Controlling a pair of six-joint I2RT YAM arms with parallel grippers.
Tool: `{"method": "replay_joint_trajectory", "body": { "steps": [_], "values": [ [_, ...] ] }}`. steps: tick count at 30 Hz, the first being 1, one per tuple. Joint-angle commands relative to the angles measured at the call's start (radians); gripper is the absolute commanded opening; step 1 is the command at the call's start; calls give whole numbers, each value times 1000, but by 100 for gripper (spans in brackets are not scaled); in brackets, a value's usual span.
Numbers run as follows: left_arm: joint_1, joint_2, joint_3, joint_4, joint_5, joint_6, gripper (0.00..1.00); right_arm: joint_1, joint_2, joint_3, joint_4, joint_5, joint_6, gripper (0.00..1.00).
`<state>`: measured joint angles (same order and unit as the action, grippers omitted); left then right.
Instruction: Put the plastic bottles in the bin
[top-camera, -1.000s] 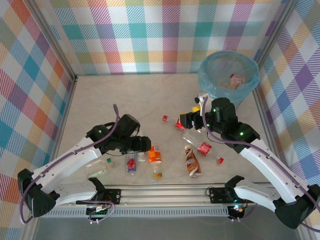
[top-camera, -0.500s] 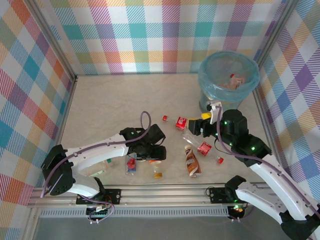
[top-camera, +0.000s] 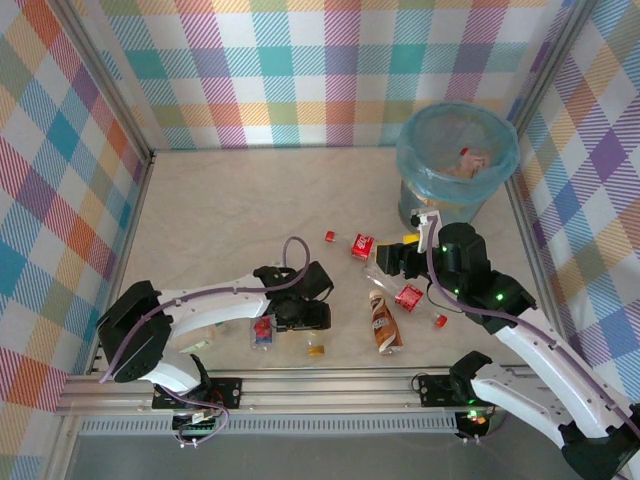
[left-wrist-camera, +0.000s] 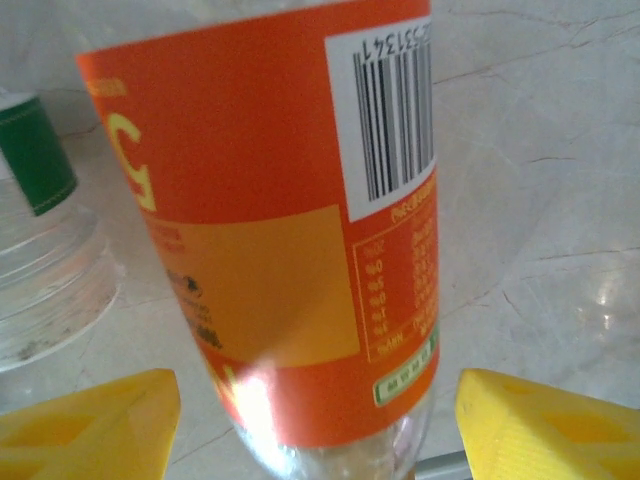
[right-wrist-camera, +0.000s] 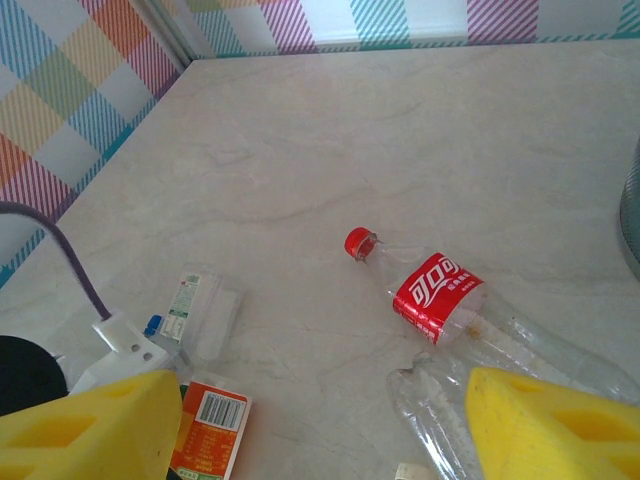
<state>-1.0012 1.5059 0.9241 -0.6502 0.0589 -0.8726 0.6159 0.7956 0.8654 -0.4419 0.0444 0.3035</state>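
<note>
Left tool (left-wrist-camera: 316, 402) stands apart, straddling the orange-labelled bottle (left-wrist-camera: 250, 200). Right tool (right-wrist-camera: 322, 395) stands apart, empty; the red-labelled bottle (right-wrist-camera: 435, 285) lies ahead on the desk (right-wrist-camera: 400, 130).

Left wrist view: the orange-labelled bottle (left-wrist-camera: 270, 200) runs off the top and bottom edges, cap unseen. A green-banded clear bottle (left-wrist-camera: 40, 240) is cut by the left edge.

Top view: the left claw (top-camera: 303, 315) covers most of the orange-labelled bottle. A clear bottle (top-camera: 195, 335) by the surface's near edge, left side, lies partly under the arm.

Contents of the bin (top-camera: 402, 155): too small to identify.
</note>
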Motion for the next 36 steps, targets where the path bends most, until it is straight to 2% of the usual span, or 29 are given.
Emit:
{"method": "replay_joint_trajectory", "body": {
  "steps": [1,8,15,20,25,29,31,33,36],
  "values": [
    [-20,35,-21,41,34,-3,72,6,9,-12,28,5,18,76],
    [-24,99,-20,50,44,35,71,6,16,-20,42,9,36,76],
    [-24,108,17,22,42,60,58,5,11,3,16,22,9,76],
    [-24,62,95,-70,13,85,54,6,15,57,1,18,-22,76],
    [-39,-26,243,-167,-60,225,54,5,56,124,89,-6,-60,77],
    [-39,-103,328,-131,-162,399,49,5,158,221,233,-74,-128,78],
    [-38,-126,359,-93,-246,501,41,5,235,299,278,-103,-180,78],
    [-31,-132,404,-49,-327,608,22,5,335,422,271,-119,-218,77],
    [-15,-99,514,-33,-403,723,4,-1,488,661,135,-152,-226,76]
  ]
}}
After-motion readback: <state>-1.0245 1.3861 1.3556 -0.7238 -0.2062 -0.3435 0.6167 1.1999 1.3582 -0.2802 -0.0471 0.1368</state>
